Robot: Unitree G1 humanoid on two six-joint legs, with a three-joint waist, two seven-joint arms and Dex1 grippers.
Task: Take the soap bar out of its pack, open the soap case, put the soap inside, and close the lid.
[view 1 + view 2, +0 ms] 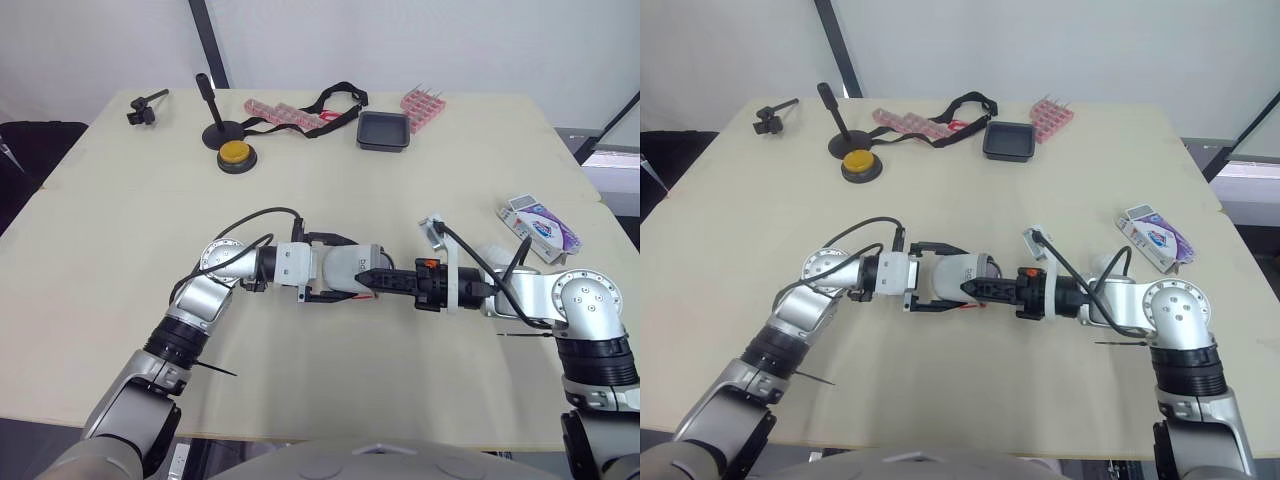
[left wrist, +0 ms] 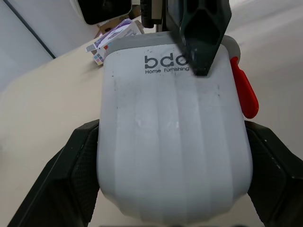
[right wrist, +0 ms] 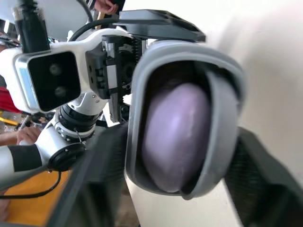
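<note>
In the middle of the table [image 1: 120,230] my left gripper [image 1: 335,270] is shut on a white and grey soap case [image 1: 345,268], its fingers [image 2: 71,175] pressed against both sides. My right gripper [image 1: 374,279] meets the case from the right, and one of its black fingers [image 2: 201,33] lies on the lid by the printed logo. Seen end-on in the right wrist view, the case [image 3: 222,118] is slightly agape with the purple soap bar [image 3: 175,132] inside. The empty purple and white soap pack [image 1: 540,225] lies at the right edge.
A black tray [image 1: 384,130], pink packs [image 1: 422,108], a black strap [image 1: 335,100], a yellow button [image 1: 235,153], a black stand [image 1: 212,110] and a small clamp [image 1: 145,108] line the far side. A red tab [image 2: 244,92] sticks out from the case's side.
</note>
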